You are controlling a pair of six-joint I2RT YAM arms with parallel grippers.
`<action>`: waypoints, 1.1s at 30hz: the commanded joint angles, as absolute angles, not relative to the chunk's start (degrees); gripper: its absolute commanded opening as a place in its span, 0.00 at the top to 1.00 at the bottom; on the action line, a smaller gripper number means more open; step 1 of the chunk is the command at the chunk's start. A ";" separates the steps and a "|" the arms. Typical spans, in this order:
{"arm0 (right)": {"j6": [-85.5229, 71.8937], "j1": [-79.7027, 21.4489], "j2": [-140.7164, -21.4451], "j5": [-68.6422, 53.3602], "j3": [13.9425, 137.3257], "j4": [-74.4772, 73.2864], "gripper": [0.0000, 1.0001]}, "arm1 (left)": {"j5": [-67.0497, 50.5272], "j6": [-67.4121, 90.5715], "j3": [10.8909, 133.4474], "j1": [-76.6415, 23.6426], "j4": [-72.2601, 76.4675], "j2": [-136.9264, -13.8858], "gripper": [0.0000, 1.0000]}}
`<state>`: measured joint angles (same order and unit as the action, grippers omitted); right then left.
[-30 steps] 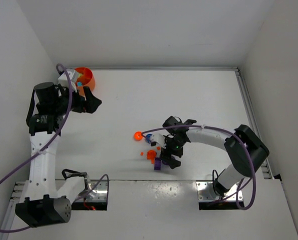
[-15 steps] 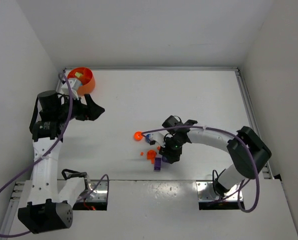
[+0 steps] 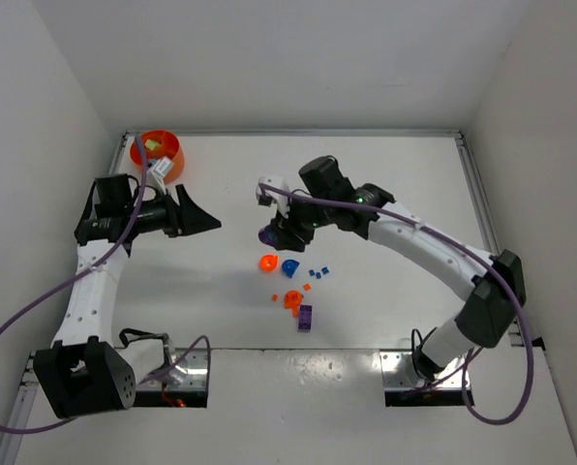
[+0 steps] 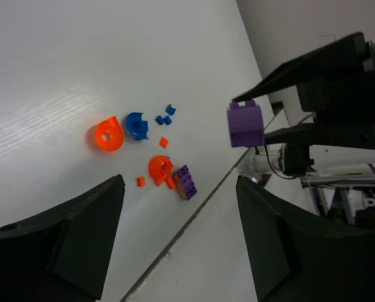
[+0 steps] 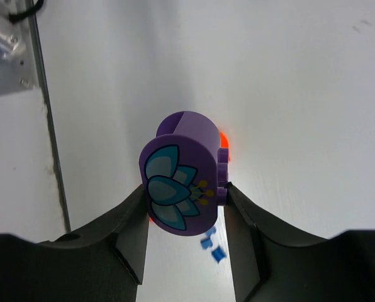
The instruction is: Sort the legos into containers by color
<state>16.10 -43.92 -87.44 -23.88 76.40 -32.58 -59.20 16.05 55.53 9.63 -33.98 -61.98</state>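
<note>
My right gripper (image 3: 272, 235) is shut on a purple rounded lego with a teal flower print (image 5: 182, 182) and holds it above the table, up-left of the pile; the piece also shows in the left wrist view (image 4: 245, 124). On the table lie an orange round piece (image 3: 267, 262), a blue round piece (image 3: 289, 267), another orange piece (image 3: 292, 299), a purple studded brick (image 3: 305, 317) and tiny blue bits (image 3: 318, 273). The orange bowl (image 3: 175, 155) stands at the far left with a lime green piece inside. My left gripper (image 3: 206, 221) is open and empty, between bowl and pile.
The table's near edge and a metal rail (image 3: 298, 351) run just below the purple brick. Side walls close in the table left and right. The left wrist view shows the pile (image 4: 160, 170) ahead of my open fingers (image 4: 87, 233).
My right gripper closed on the purple rounded piece, lifted it from the pile and carried it up and left. My left arm swung away from the bowl toward the table's middle.
</note>
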 commanded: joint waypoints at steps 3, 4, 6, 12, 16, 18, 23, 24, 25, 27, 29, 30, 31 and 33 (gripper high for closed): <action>12.30 -45.70 -94.64 -23.30 86.91 -31.38 0.92 | -65.91 19.59 55.55 7.48 -31.03 -63.10 0.23; 11.78 -45.70 -95.44 -23.29 87.97 -31.90 0.92 | -66.44 20.82 55.55 7.47 -30.07 -63.11 0.23; 11.78 -46.23 -97.11 -23.29 91.48 -32.43 0.92 | -66.97 20.83 54.93 6.86 -29.36 -63.63 0.23; 10.63 -47.29 -99.58 -24.61 94.13 -33.75 0.93 | -63.90 20.30 54.40 3.87 -29.36 -63.63 0.19; 10.63 -47.81 -100.11 -25.14 95.19 -33.75 0.93 | -63.90 20.83 53.88 2.72 -27.52 -63.63 0.19; 10.63 -47.81 -100.11 -25.14 95.71 -33.75 0.93 | -63.90 22.06 53.88 2.20 -26.81 -64.16 0.19; 10.63 -48.96 -100.63 -25.14 96.24 -34.28 0.93 | -65.30 22.68 53.88 1.67 -25.66 -65.83 0.19; 10.63 -48.96 -101.16 -25.14 96.24 -34.28 0.93 | -65.30 23.20 53.88 1.67 -25.66 -65.83 0.19; 10.63 -48.96 -101.16 -25.14 96.24 -34.28 0.93 | -65.30 23.20 53.88 1.67 -25.66 -65.83 0.19; 10.63 -49.48 -101.16 -25.14 96.24 -34.28 0.93 | -65.30 23.20 53.88 1.67 -25.14 -65.83 0.19; 10.63 -49.48 -101.16 -24.61 96.86 -34.28 0.93 | -65.30 23.73 53.35 1.67 -25.14 -65.83 0.19; 10.63 -49.48 -101.68 -24.61 97.38 -34.28 0.93 | -65.30 23.73 53.35 1.67 -24.53 -65.83 0.19; 10.63 -49.48 -101.69 -24.61 97.38 -34.28 0.93 | -65.91 24.34 52.83 1.67 -24.52 -65.83 0.19; 10.63 -50.10 -102.30 -24.61 98.00 -34.80 0.93 | -65.92 24.35 52.82 1.67 -23.91 -65.83 0.19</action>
<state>11.49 -49.17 -101.58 -24.08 94.72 -35.51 -63.90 23.44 53.25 2.20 -26.41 -66.17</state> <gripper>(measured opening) 0.468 0.807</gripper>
